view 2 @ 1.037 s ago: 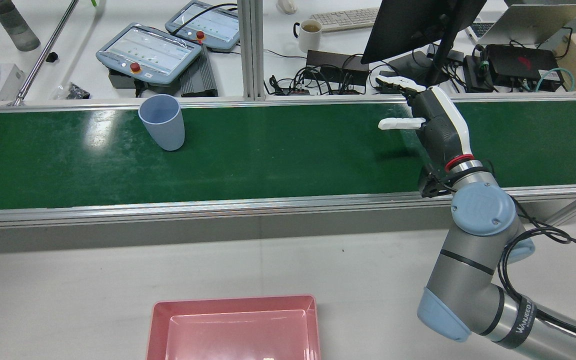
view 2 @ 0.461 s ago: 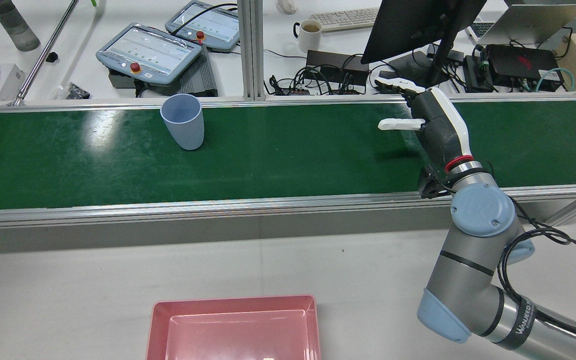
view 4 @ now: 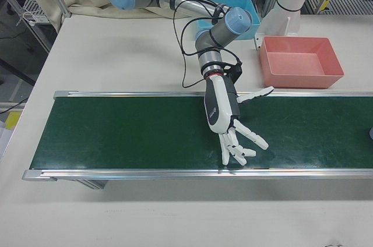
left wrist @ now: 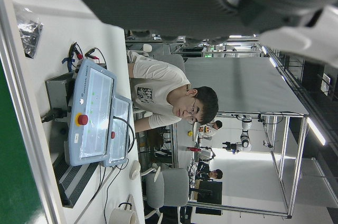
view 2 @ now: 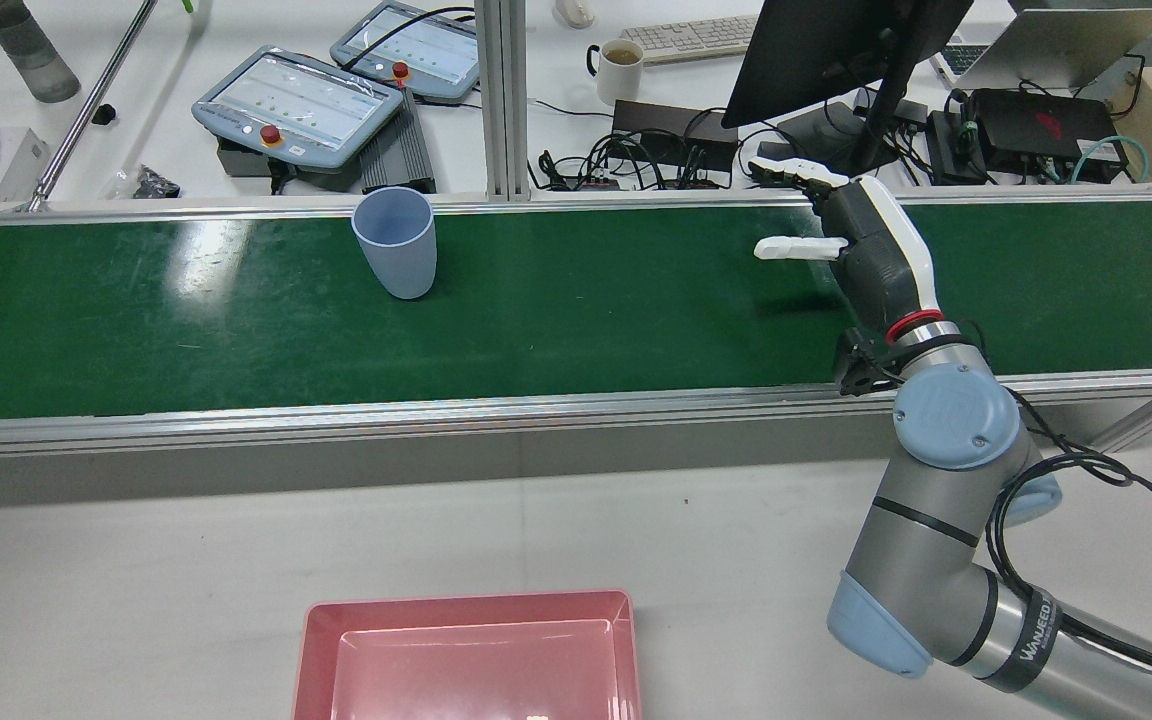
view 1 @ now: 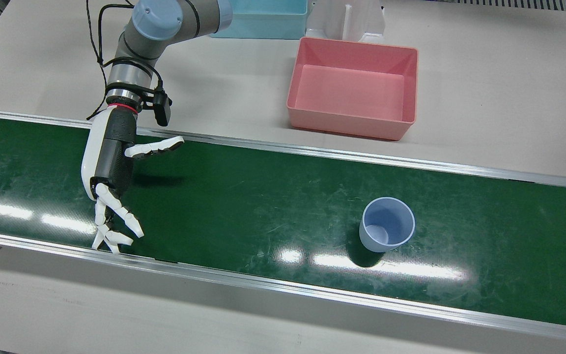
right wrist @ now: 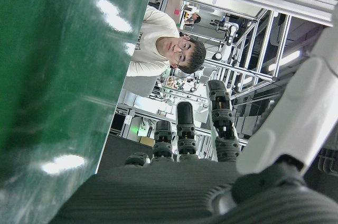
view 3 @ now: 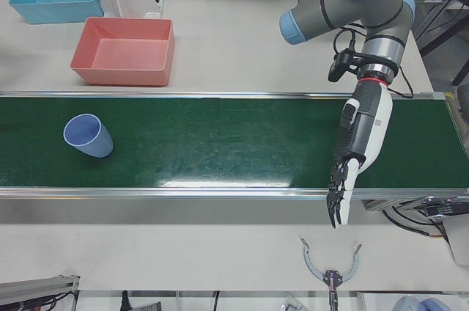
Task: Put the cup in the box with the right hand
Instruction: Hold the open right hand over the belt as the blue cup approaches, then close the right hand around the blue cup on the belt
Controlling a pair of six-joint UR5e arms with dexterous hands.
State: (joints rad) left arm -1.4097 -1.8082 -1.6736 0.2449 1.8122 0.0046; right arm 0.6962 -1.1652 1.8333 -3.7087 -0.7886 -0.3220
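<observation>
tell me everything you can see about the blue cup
The blue cup is a plain, pale blue tumbler with no handle, plastic by the look of it, wider at its open rim than at its base. It stands upright and empty on the green conveyor belt, towards the belt's operator-side edge. Nothing else touches it; the open right hand is well apart.

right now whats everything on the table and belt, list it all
cup: 1, pale blue, upright on the green conveyor belt, far from the hand
pink box: 1, empty, on the white table beside the belt
blue box: 1, at the table's edge behind the pink one
teach pendants: 2, grey-blue, on the desk beyond the belt
mug: 1, white, same desk
person: 1, white shirt, seated beyond the desk
right hand: 1, white and black, open over the belt
left hand: 1, white and black, open
</observation>
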